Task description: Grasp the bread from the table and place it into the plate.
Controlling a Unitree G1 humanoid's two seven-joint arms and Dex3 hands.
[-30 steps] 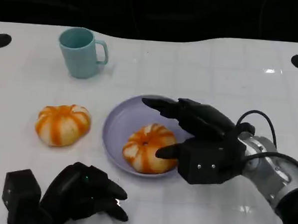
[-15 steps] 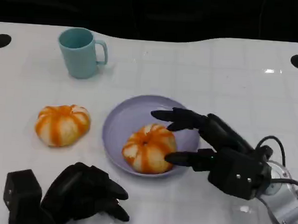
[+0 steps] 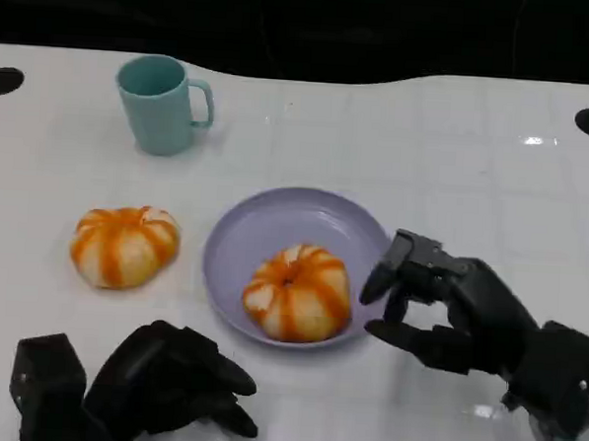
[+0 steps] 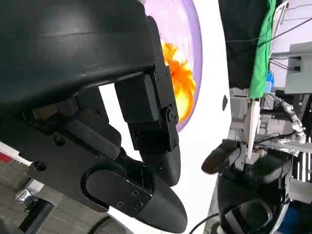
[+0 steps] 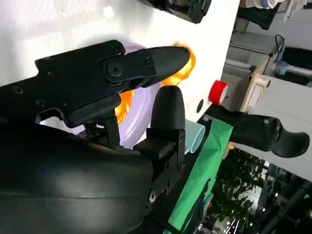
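Note:
One orange-striped bread [image 3: 298, 292] lies in the lilac plate [image 3: 275, 222] at the table's middle. A second bread of the same look [image 3: 123, 245] sits on the table left of the plate. My right hand [image 3: 455, 310] hovers just right of the plate's rim, fingers apart and bent, holding nothing and clear of the bread. My left hand [image 3: 172, 380] rests at the near left edge, fingers loosely bent, with nothing in it. In the right wrist view the bread [image 5: 187, 62] and the plate [image 5: 141, 117] show past my fingers [image 5: 146, 63].
A teal mug [image 3: 162, 103] stands at the back left, well away from both hands. Bare white tabletop lies to the right of the plate and behind it. Black round holes mark the far corners of the table [image 3: 475, 161].
My right hand has drawn back to the right and toward me, its fingers now off the plate. The left hand has stayed put.

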